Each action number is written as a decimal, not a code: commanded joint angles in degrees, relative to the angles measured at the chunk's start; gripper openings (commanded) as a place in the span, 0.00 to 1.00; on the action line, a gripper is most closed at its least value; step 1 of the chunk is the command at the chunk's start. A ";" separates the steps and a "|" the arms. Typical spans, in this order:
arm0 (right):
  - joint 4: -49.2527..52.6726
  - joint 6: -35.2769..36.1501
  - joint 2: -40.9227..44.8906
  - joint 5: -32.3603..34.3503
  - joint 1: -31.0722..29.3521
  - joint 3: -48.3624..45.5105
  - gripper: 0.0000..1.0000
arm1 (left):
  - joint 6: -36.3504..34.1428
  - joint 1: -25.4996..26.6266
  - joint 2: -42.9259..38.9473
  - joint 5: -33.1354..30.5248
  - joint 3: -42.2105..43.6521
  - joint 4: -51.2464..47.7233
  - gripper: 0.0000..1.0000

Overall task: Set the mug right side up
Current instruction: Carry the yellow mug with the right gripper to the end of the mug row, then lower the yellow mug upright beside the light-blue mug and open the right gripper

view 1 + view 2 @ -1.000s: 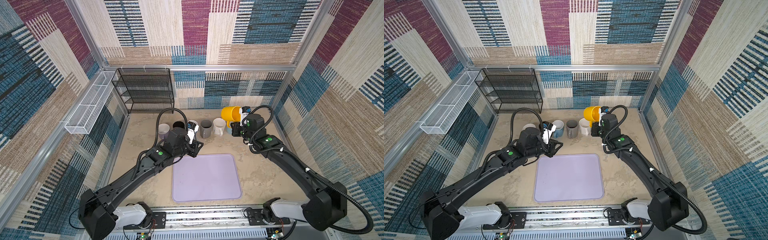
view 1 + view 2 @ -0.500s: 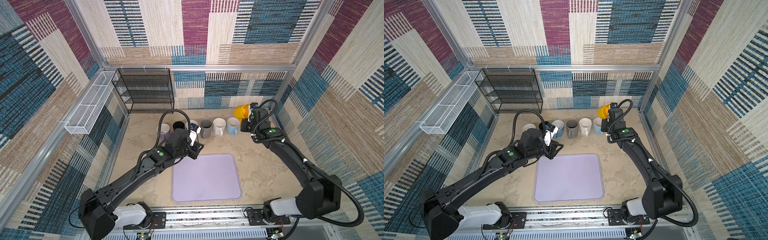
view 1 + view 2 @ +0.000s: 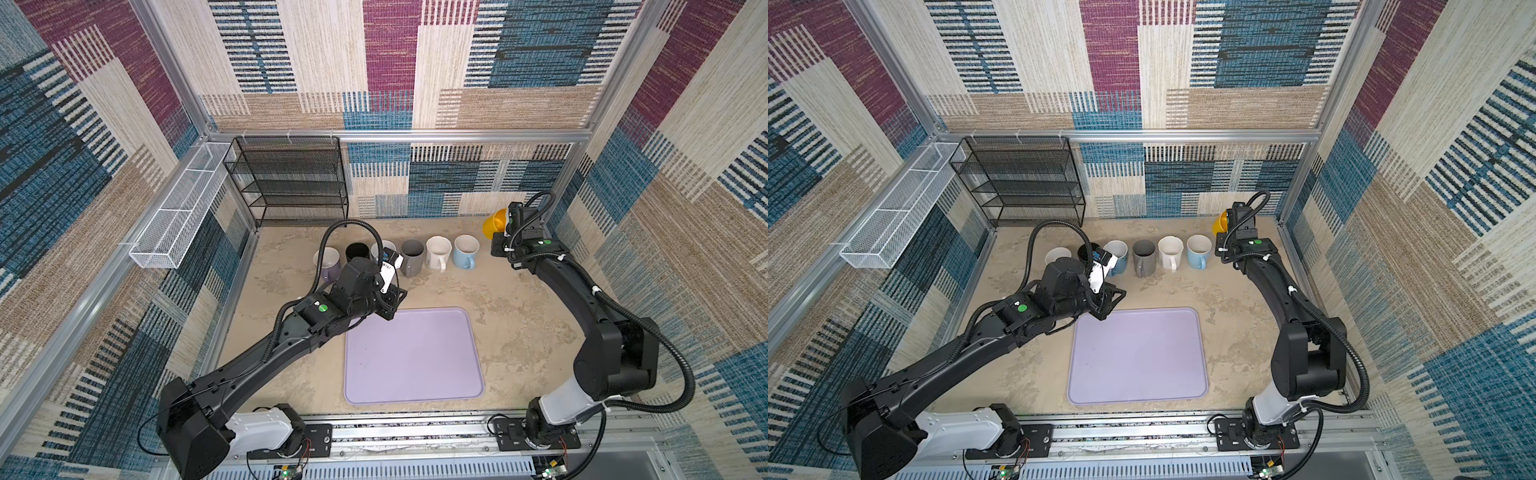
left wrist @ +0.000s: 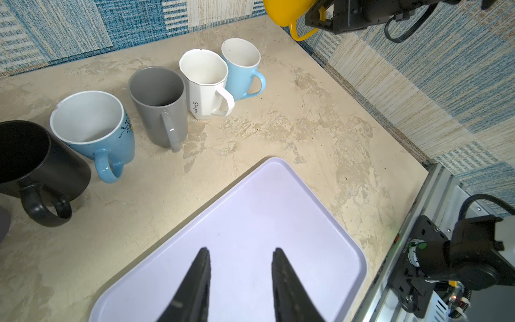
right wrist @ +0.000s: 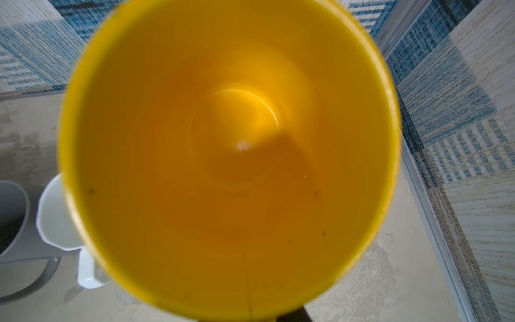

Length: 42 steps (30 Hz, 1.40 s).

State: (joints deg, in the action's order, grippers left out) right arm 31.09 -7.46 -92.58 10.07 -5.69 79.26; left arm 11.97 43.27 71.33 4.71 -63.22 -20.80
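My right gripper is shut on the yellow mug and holds it tilted above the table at the back right corner, right of the mug row. The mug's open mouth fills the right wrist view, where the yellow mug hides the jaws. From the left wrist view the yellow mug hangs at the far edge with its handle loop by the right gripper. My left gripper is open and empty, over the far left corner of the lavender tray.
Several upright mugs line the back of the table: black, grey, white, light blue. A black wire rack and a white mesh basket stand at the back left. The lavender tray lies front centre.
The right arm has carried the yellow mug rightwards, from above the mug row to the back right corner, uncovering the light blue mug. The left gripper has drifted slightly.
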 commanded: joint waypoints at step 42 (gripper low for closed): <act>13.51 5.74 -23.01 0.38 2.97 18.18 0.00 | -2.67 0.24 -1.02 -2.68 -0.17 -2.89 0.32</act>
State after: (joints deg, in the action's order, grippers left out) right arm 46.15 -2.26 -115.33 10.07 -2.66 96.57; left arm 10.52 43.48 70.50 2.81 -63.44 -23.46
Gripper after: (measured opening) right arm 0.180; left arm 0.322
